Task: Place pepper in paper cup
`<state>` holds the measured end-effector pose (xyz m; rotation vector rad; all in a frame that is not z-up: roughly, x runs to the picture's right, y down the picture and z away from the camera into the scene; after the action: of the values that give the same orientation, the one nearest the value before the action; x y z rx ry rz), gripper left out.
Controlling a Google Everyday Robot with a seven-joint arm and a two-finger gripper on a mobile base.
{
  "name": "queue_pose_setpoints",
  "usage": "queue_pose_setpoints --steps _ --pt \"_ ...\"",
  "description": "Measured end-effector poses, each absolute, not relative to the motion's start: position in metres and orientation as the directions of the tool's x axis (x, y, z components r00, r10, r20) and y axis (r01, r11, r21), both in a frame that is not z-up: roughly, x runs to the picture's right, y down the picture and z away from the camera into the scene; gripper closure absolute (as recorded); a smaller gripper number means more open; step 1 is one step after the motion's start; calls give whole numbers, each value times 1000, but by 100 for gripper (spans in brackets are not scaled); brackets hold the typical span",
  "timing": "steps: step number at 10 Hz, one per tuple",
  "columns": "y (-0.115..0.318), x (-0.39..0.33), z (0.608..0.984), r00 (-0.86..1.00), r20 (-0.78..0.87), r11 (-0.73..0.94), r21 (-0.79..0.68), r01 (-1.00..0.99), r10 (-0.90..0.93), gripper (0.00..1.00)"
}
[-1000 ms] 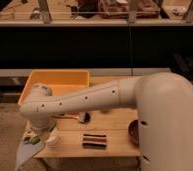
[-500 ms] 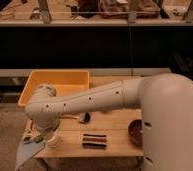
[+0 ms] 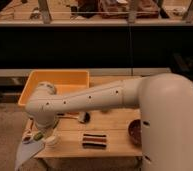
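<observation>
Lab or workshop test area, judged from the fittings. A small wooden table (image 3: 115,145) is set on a speckled floor (image 3: 5,125) at lower left. A yellow bin (image 3: 45,82) is seen at centre left. A long dark bench (image 3: 90,22) runs across the top, cluttered with gear. The gripper (image 3: 37,134) is placed low at the table's left end.

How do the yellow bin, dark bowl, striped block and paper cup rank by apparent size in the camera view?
1. Yellow bin, clearly largest.
2. Striped block and dark bowl: look alike; the arm hides part of the bowl.
3. Paper cup, smallest.
The pincer sits low at the table's left, beside the cup.
</observation>
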<state>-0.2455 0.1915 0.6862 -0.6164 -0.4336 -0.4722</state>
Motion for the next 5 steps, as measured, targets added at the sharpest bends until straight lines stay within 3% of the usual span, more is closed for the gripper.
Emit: queue_pose_setpoints --steps 2,5 --pt "192 -249 686 803 521 715 -440 543 -290 75" --pt "190 -251 685 800 525 711 -440 548 -291 47"
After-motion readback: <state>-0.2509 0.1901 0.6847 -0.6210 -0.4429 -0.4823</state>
